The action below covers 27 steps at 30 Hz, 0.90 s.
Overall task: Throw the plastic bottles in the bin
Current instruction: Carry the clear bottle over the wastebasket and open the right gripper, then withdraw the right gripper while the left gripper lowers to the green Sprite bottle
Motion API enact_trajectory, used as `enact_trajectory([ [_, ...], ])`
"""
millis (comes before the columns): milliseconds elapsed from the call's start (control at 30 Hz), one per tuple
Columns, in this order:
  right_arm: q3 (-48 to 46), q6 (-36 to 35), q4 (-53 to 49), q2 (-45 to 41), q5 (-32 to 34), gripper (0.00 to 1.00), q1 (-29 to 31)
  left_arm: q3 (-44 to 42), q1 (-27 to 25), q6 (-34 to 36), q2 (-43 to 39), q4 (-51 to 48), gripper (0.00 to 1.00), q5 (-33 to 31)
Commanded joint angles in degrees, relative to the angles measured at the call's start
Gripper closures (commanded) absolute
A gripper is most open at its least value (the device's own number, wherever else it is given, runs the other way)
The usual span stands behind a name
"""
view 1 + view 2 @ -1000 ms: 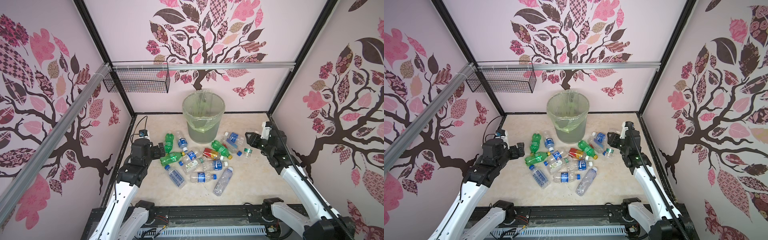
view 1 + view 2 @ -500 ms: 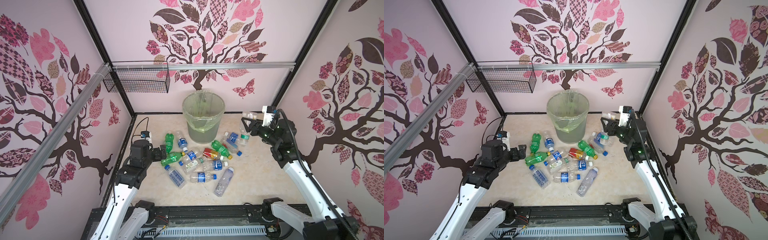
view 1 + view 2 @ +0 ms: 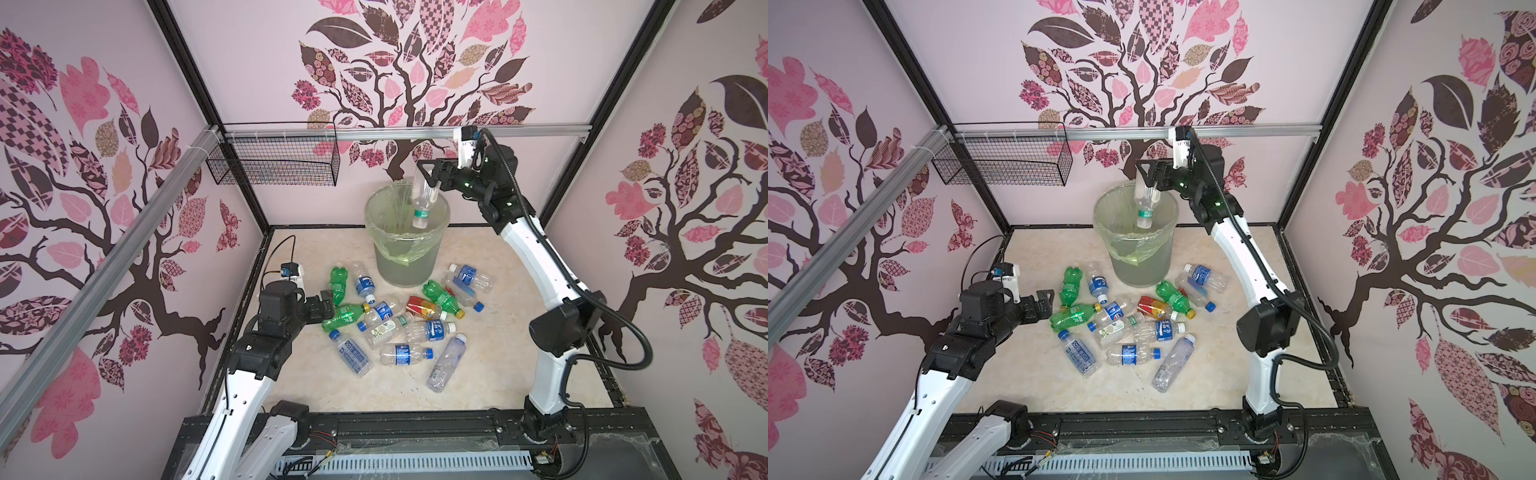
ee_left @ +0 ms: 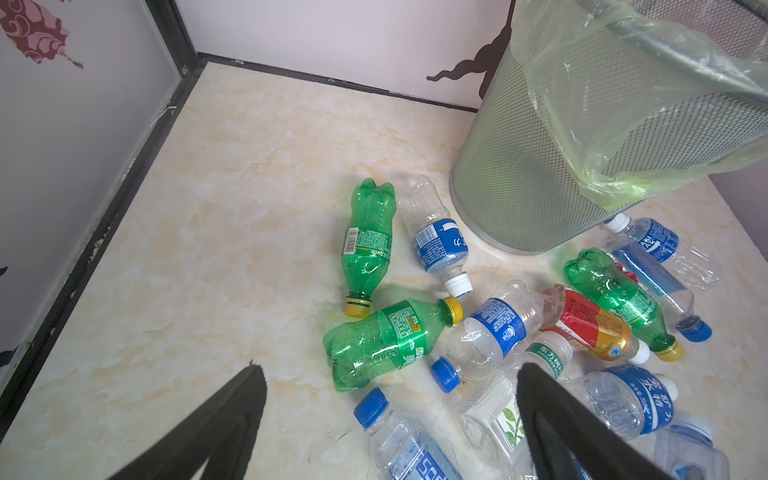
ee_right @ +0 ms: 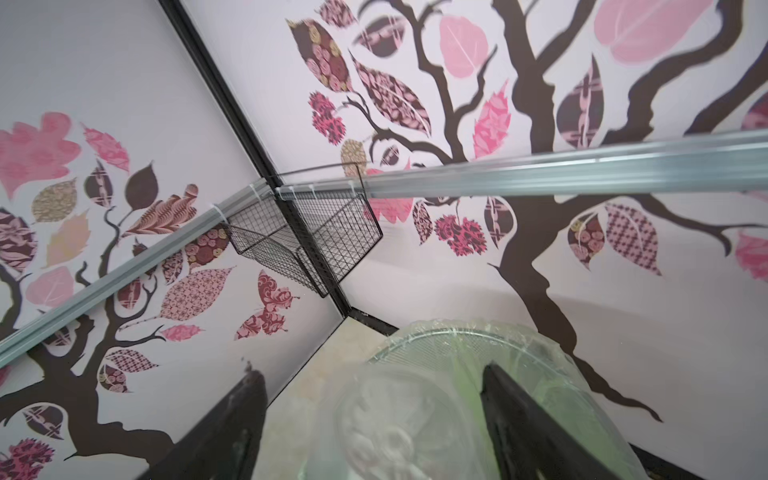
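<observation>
1. Grey mesh bin (image 3: pixel 399 266), with a pale green bag (image 3: pixel 409 245) crinkled over its rim, stands at the back in both top views. Right arm arches high, right gripper (image 3: pixel 428 178) above the mouth, jaws parted. A clear bottle (image 3: pixel 422 203) hangs cap-down just under them, inside the ring of the rim. Left arm crouches low. Left gripper (image 3: pixel 328 305) is spread wide and empty beside the plastic bottles (image 3: pixel 399 332) strewn on the marbled floor (image 3: pixel 498 374) before the bin.
2. Left wrist: black fingers (image 4: pixel 232 415) wide apart, and a dimpled green bottle (image 4: pixel 386 340) lies just ahead.
3. Right wrist: the blurred, ribbed clear bottle (image 5: pixel 386 432) sits loose between the fingers (image 5: pixel 519 415), with a gap on each side. Bagged rim beneath.
</observation>
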Motion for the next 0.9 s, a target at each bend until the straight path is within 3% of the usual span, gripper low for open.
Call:
enact_trajectory([
  [0,0.37,-1.68,-7.39,0.19,-0.1,0.12,-0.3,3.45,0.48,-0.63,0.21,0.1,0.02,-0.6],
  [100,-12.7,-2.06,0.62,-8.88,1.06,0.08,-0.35,4.76,0.51,-1.02,3.54,0.45,0.02,-2.06],
  [267,-31.28,-2.99,5.73,-24.95,-0.07,0.03,-0.35,8.41,0.52,-2.07,12.5,1.35,0.02,-2.83],
  [500,-53.54,-3.81,5.35,-45.39,6.75,0.0,-0.31,9.73,0.71,-2.77,21.33,6.2,0.02,-3.44],
  [867,-78.23,0.41,4.06,-62.89,15.75,0.05,-0.3,9.53,0.75,-4.02,35.49,13.11,0.09,-4.11],
])
